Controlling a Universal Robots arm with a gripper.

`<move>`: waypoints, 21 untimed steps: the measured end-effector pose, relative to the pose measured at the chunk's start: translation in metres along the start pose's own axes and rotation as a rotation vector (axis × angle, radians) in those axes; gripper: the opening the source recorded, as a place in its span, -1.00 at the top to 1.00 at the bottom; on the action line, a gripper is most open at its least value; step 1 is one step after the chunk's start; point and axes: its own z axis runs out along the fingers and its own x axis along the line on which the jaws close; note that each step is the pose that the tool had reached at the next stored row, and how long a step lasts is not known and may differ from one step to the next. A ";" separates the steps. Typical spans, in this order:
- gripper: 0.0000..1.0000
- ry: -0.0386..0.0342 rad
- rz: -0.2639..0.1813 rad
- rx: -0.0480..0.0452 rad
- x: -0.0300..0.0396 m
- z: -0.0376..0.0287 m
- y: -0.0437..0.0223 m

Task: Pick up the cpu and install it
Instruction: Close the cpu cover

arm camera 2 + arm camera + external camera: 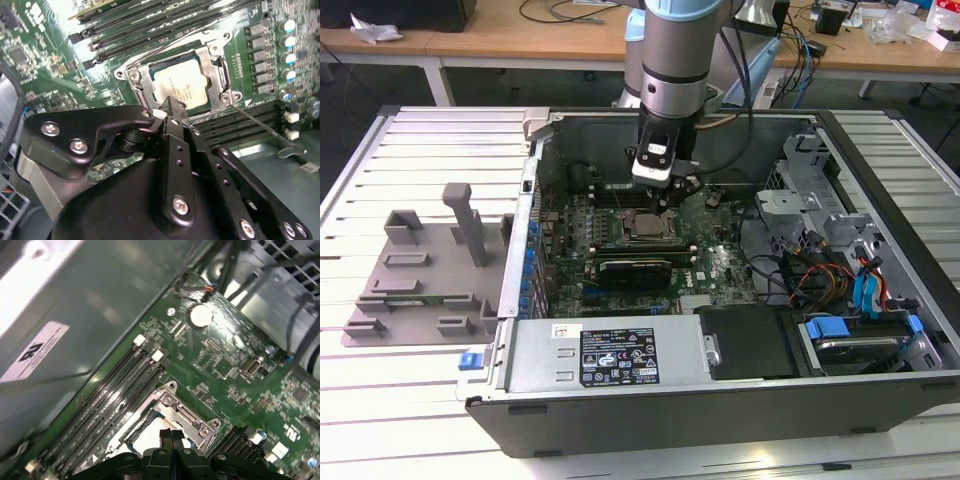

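The arm is hanging over the open computer case, and the tool is pointing straight down at the motherboard. In both wrist views the tool is showing its two dark fingertips pressed together with nothing pinched between them.

Right under those tips the cpu is lying flat in its socket with the shiny silver top facing up at the tool. It is square, so no side is reading as the longer one, and its edges are running parallel to the socket bracket that is framing it. Whether the tips are touching the chip's near edge, I cannot tell.

In the first wrist view the cpu is glinting just beside the tips, the memory slots are running alongside, and a round coin battery is sitting farther off. Well away from the tool, outside the case, a grey plastic tray is resting on the table.
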 end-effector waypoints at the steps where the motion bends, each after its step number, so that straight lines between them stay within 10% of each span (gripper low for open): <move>1: 0.79 -0.0002 -0.025 -0.0003 0.0000 0.0000 0.0000; 21: 0.79 -0.0067 -0.657 -0.0094 0.0000 0.0000 0.0000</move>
